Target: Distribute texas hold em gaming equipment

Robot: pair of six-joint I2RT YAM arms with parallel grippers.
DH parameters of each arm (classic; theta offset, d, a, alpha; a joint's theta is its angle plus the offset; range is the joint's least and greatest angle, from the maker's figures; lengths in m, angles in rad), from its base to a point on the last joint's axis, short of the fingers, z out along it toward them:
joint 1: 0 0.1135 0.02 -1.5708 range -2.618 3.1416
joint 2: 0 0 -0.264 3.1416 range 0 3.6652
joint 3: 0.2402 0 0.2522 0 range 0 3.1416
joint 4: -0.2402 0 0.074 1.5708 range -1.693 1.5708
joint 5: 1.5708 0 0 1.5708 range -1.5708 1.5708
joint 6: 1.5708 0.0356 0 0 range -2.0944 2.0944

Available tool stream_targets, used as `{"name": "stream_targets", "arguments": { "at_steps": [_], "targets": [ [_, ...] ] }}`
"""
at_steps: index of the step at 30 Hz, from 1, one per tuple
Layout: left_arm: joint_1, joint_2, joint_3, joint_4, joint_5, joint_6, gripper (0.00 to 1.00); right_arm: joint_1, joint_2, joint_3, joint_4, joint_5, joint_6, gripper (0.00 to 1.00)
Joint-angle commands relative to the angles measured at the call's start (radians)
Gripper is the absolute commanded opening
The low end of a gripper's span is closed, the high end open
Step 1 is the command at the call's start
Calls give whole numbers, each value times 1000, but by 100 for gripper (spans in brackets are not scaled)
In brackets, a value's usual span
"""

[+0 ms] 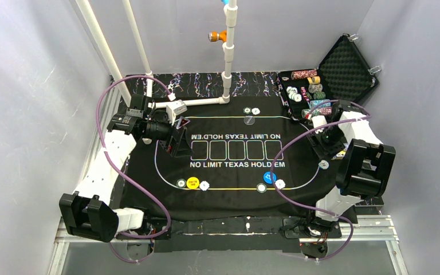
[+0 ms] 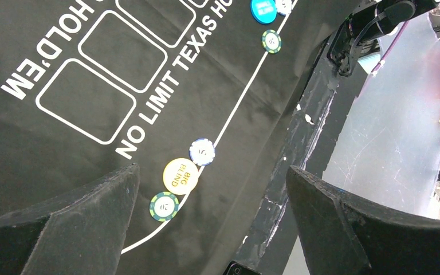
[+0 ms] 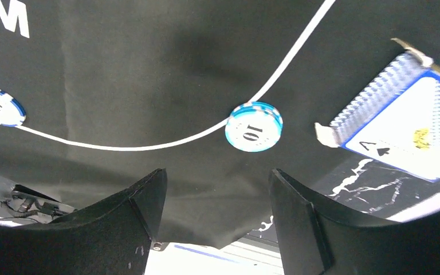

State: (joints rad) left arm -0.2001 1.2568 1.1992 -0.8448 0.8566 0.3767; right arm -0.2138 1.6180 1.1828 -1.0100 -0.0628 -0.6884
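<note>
The black mat [image 1: 235, 172] carries the chips. Near its front left lie a green chip [image 2: 164, 206], the yellow "BIG BLIND" button [image 2: 180, 176] and a white chip [image 2: 202, 152]. Front right are the blue button [image 1: 270, 177], a green chip [image 1: 261, 187] and a white chip [image 1: 280, 184]. A light-blue "10" chip [image 3: 254, 126] lies on the line at the right end, just ahead of my right gripper [image 3: 217, 175], which is open and empty. Blue-backed playing cards [image 3: 401, 120] lie beside that chip. My left gripper [image 2: 213, 172] hangs wide open and empty above the mat's left side.
Three more chips [image 1: 250, 113] sit at the mat's far edge. The open black foam-lined case [image 1: 344, 69] with several chip stacks [image 1: 309, 91] stands at the back right. A white pipe frame [image 1: 227, 63] rises at the back. Grey walls close in on both sides.
</note>
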Motion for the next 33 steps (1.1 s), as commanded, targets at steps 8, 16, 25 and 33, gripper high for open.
{"name": "stream_targets", "arguments": {
  "at_steps": [8,16,25,33],
  "targets": [
    [-4,-8,-34,-4,43,-22,99,-41,68,-75,98,26,3,77],
    [-4,-10,-31,-2,44,-28,99,-71,110,-75,127,25,-6,78],
    [-4,-4,-26,-1,43,-31,99,-73,139,-75,147,19,-6,73],
    [-4,0,-26,0,47,-36,99,-73,157,-60,160,17,0,66]
  ]
}}
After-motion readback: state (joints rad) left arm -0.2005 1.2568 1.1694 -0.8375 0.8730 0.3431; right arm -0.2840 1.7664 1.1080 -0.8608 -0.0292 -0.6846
